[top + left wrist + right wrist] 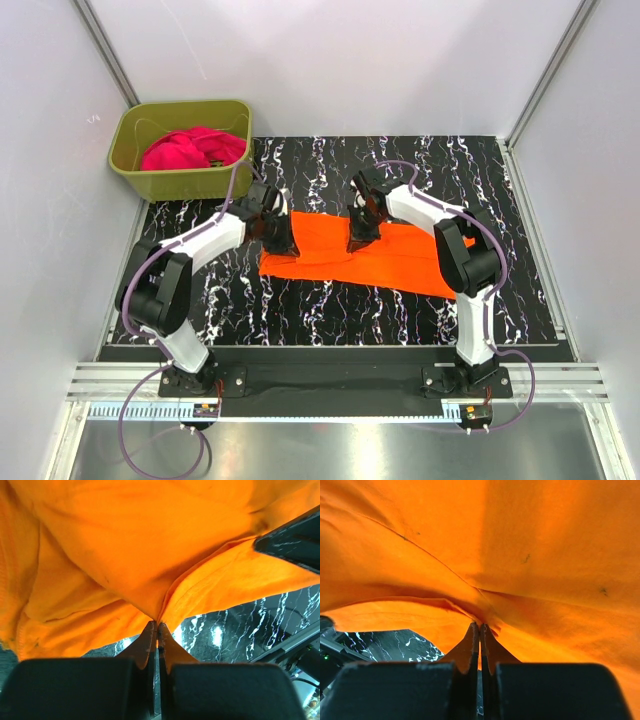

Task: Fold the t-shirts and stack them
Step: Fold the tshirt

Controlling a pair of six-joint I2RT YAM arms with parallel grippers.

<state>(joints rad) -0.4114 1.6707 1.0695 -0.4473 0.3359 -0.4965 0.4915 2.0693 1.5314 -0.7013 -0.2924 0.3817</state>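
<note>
I have both hands clenched on the orange t-shirt (pixel 390 265), which lies on the counter (pixel 330 315) with its long axis left to right. My left hand (pixel 277 235) pinches a fold near its left end and my right hand (pixel 362 240) a fold mid-span, with marbled surface showing on the near side. The magenta t-shirt (pixel 192 150) sits in the olive tub (pixel 180 183), far left, nearer my left arm
</note>
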